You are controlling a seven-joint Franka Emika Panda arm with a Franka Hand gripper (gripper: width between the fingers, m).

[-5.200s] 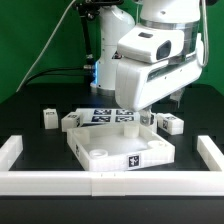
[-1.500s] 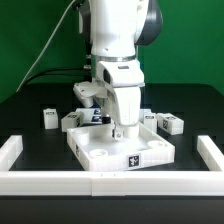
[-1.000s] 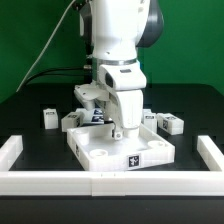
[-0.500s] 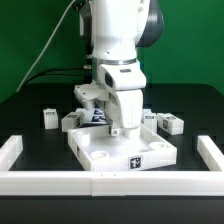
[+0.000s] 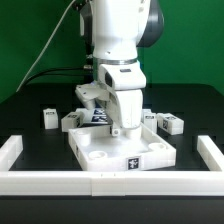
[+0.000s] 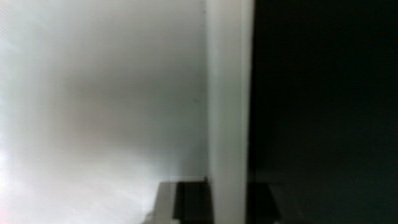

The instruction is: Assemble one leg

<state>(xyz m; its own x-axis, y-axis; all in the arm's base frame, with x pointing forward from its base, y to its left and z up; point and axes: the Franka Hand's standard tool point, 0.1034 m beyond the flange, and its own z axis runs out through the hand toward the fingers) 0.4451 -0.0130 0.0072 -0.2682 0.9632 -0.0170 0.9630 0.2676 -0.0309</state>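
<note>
With the gripper (image 5: 119,128) closed on the panel's rim, I risk bumping the three-o'clock leg (image 5: 170,123).

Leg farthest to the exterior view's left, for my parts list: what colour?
White leg, black-patterned marker; clearest in the exterior view.

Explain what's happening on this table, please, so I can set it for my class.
A robot arm's gripper hangs low over the rear of a flat white panel on the black table. Loose legs lie nearby: two legs toward the exterior view's left, two more toward its right. The gripper holds the panel's rim.
</note>
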